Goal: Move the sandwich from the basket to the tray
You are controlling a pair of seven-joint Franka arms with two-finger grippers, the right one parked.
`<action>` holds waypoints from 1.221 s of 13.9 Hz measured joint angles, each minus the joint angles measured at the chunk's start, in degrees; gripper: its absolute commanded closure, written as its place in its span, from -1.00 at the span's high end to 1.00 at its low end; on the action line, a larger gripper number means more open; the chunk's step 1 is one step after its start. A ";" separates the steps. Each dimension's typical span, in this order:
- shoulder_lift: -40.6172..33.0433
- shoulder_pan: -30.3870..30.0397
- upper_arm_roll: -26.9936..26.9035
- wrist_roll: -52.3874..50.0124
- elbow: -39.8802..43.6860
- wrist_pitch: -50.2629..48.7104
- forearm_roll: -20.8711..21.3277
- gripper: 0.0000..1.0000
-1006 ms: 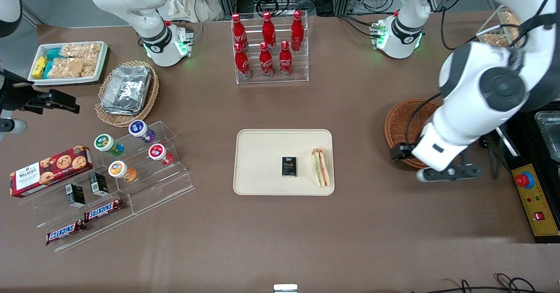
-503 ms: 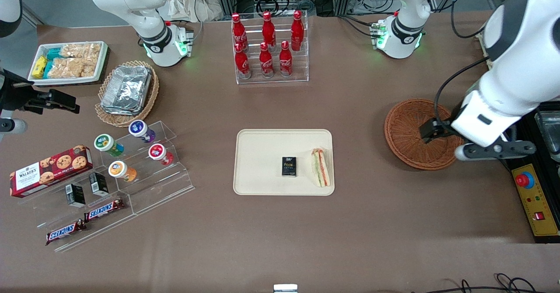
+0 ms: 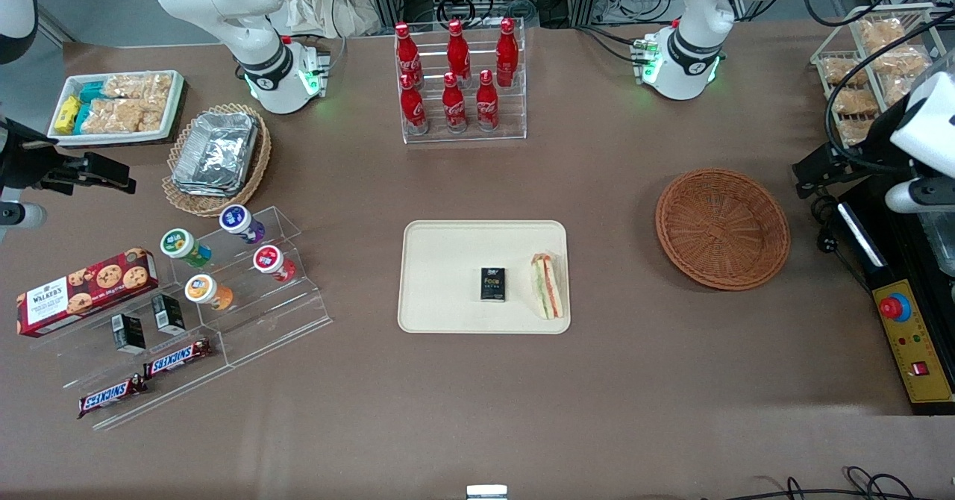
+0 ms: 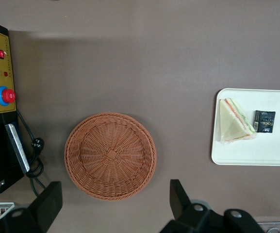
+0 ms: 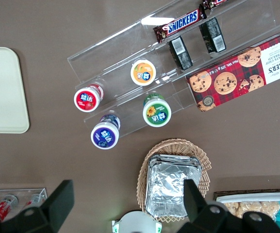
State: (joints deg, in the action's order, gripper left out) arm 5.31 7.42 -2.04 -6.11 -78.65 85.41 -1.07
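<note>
Sandwich (image 3: 546, 295) lies on the tray (image 3: 448, 254) at about 4 o'clock, just beside a small black box (image 3: 492, 284). Basket (image 3: 722, 228) holds nothing. Gripper (image 4: 115, 206), fingers spread and unladen, hangs high to the side of the basket. Placement appears complete; the next move is likely parking.

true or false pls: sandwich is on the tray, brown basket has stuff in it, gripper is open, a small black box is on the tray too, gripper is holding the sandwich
1. The sandwich lies on the tray. True.
2. The basket has something in it. False: its inside is bare.
3. The gripper is open. True: it hangs high to the side of the basket with fingers spread.
4. A small black box is on the tray. True: it lies beside the sandwich.
5. The gripper holds the sandwich. False: nothing is between its fingers.
</note>
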 measured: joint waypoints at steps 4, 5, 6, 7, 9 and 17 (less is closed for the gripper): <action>0.63 -0.10 -1.04 1.18 -1.21 0.39 0.59 0.96; 0.88 -0.34 -1.22 1.19 -1.48 0.74 0.80 0.96; 1.22 -0.89 -1.35 1.20 -1.72 1.30 0.92 0.96; 1.56 -1.53 -1.53 1.33 -2.09 2.07 0.93 0.97; 2.21 -2.85 -1.61 1.59 -3.18 4.12 0.95 0.98; 3.02 -3.30 -1.34 1.80 -3.62 5.35 0.95 0.99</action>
State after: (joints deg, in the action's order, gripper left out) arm 8.33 4.12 -3.38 -4.31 -82.26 90.76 -0.12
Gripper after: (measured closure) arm 0.000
